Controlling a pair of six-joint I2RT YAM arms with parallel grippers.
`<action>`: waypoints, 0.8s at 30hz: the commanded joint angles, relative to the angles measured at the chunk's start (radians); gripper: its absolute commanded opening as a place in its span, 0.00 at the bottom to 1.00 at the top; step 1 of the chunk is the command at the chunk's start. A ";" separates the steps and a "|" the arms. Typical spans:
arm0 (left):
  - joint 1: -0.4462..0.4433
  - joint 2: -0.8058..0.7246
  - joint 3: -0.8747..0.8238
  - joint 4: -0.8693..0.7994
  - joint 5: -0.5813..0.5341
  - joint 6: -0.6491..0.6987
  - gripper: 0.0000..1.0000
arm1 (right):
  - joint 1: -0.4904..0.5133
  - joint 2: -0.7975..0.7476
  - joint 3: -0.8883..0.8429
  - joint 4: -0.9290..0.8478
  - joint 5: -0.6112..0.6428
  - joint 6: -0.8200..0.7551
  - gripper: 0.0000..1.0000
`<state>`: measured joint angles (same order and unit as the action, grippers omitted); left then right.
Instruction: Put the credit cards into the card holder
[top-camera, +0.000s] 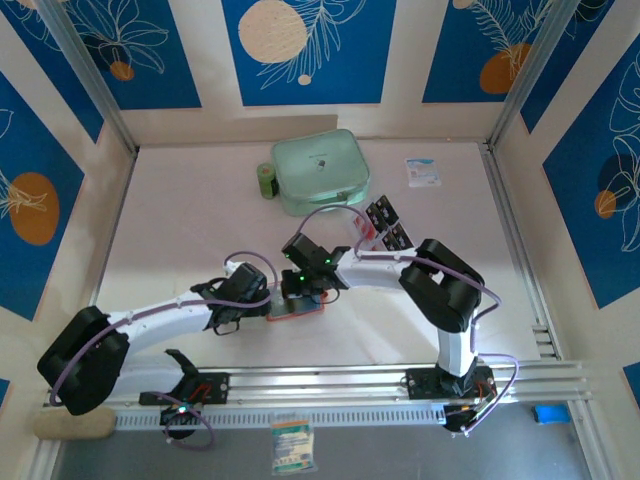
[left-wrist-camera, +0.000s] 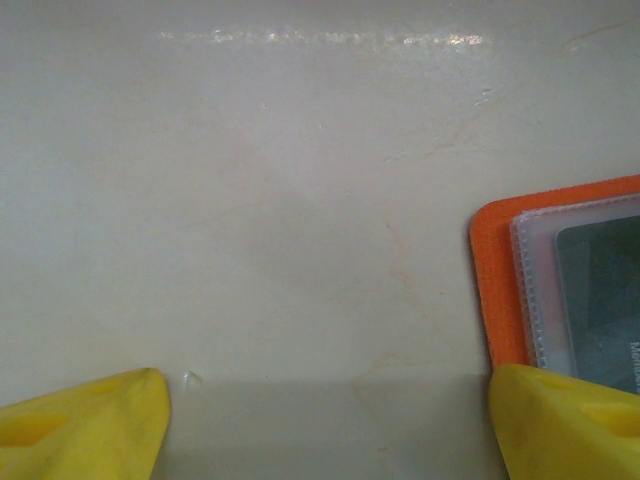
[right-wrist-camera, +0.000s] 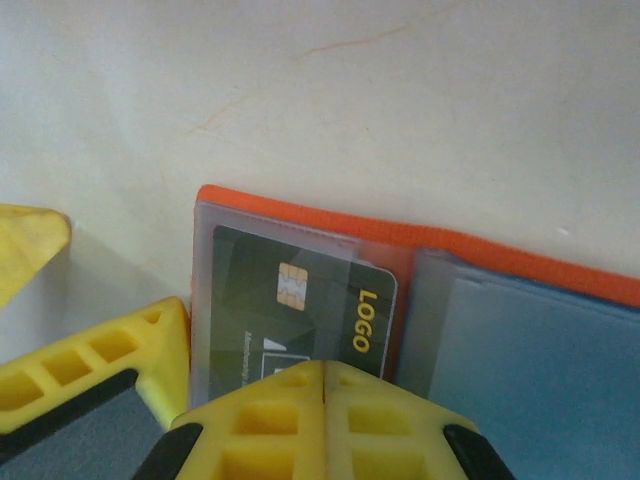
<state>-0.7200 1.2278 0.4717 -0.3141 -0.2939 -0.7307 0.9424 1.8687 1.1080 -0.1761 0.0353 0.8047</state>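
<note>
The orange card holder (top-camera: 297, 313) lies open and flat on the table between both grippers. A black credit card (right-wrist-camera: 300, 290) with a gold chip and a yellow "LOGO" sits mostly inside its left clear pocket (right-wrist-camera: 205, 300), its right end still sticking out. My right gripper (right-wrist-camera: 325, 368) is shut, its joined tips over the card's near edge; whether they touch it is not visible. My left gripper (left-wrist-camera: 325, 425) is open, one finger (left-wrist-camera: 570, 420) resting on the holder's corner (left-wrist-camera: 490, 270). More credit cards (top-camera: 388, 225) stand in a clear rack behind the right arm.
A mint-green zip case (top-camera: 320, 170) with a small green roll (top-camera: 266, 180) beside it sits at the back centre. A white-and-blue packet (top-camera: 422, 171) lies at the back right. Aluminium rails run along both sides of the table.
</note>
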 joint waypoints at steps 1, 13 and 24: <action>0.011 0.016 -0.012 0.016 0.013 0.005 0.84 | -0.013 -0.074 -0.026 -0.005 -0.017 0.014 0.00; 0.011 0.018 -0.010 0.020 0.014 0.005 0.84 | -0.011 -0.061 -0.050 -0.030 0.011 0.002 0.00; 0.012 0.023 -0.014 0.023 0.013 0.004 0.84 | 0.027 0.042 0.023 -0.041 -0.021 -0.012 0.00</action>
<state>-0.7200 1.2339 0.4717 -0.3141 -0.2977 -0.7307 0.9463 1.8778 1.1023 -0.1936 0.0433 0.8089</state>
